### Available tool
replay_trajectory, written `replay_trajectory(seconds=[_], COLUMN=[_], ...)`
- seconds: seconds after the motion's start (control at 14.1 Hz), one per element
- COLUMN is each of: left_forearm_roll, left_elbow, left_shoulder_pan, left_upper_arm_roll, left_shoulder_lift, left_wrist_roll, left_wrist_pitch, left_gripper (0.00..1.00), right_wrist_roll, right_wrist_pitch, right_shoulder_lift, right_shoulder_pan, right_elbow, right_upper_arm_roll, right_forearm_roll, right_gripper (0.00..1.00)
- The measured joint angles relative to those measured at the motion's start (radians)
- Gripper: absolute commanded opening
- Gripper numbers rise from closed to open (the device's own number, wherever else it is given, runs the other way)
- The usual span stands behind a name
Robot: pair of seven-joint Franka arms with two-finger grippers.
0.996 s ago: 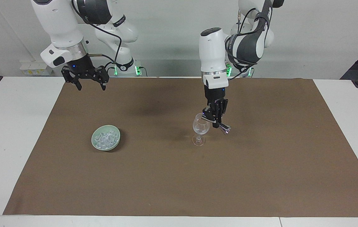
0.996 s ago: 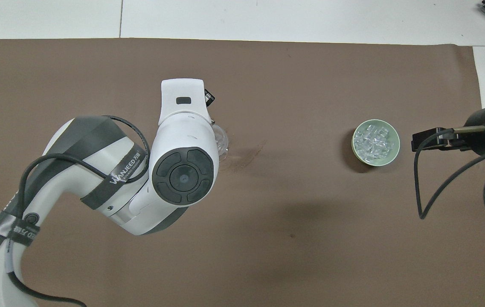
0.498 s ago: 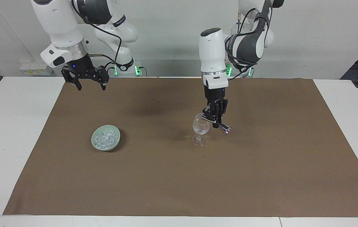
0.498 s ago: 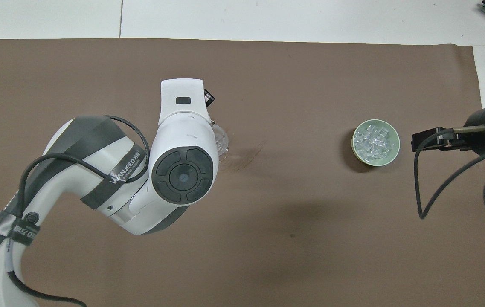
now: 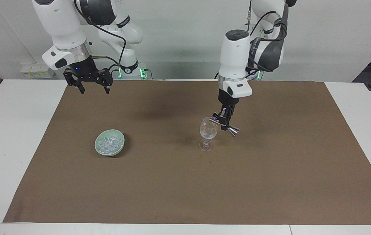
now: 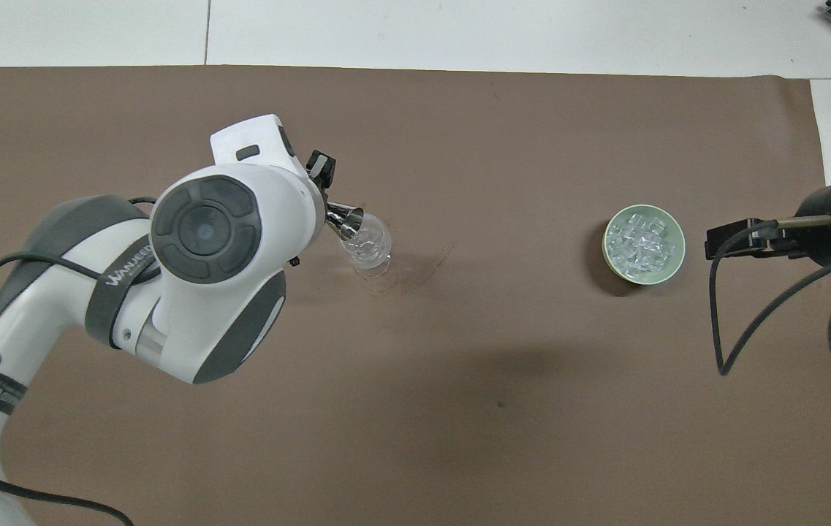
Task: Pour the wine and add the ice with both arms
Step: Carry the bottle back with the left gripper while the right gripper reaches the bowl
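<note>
Holding a steel jigger (image 5: 227,125) tilted on its side, the left gripper (image 5: 223,119) hung over a stemmed wine glass (image 5: 208,133), its jaws closed on the jigger's waist, the jigger's mouth at the glass rim. The glass stood upright on the brown mat (image 5: 270,182), just beside those jaws. Ice (image 5: 109,144): small clear, glassy whitish cubes heaped in a pale green bowl (image 5: 117,150), toward the right arm's end, well apart from the left jaws. Right gripper (image 5: 89,85): jaws spread wide, empty, raised over the mat's edge, waiting.
</note>
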Motion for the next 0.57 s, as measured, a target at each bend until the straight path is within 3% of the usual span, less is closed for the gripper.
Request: replay_trajectory(seconds=[0.57], left_forearm_roll=[-0.63], left_elbow=[-0.004], left_shoulder_pan=[0.233], left_upper_arm_roll=[0.003], left_shoulder_lift=[0.0], left_wrist_roll=[0.154], left_wrist_pitch=[-0.079], left_gripper=[0.0], right_wrist_roll=[0.003], right_wrist_pitch=[0.004], right_shoulder_lift=[0.0], right_shoulder_pan=[0.0], right_elbow=[-0.003], right_upper_arm_roll=[0.0], right_forearm_roll=[0.0], right_gripper=[1.0])
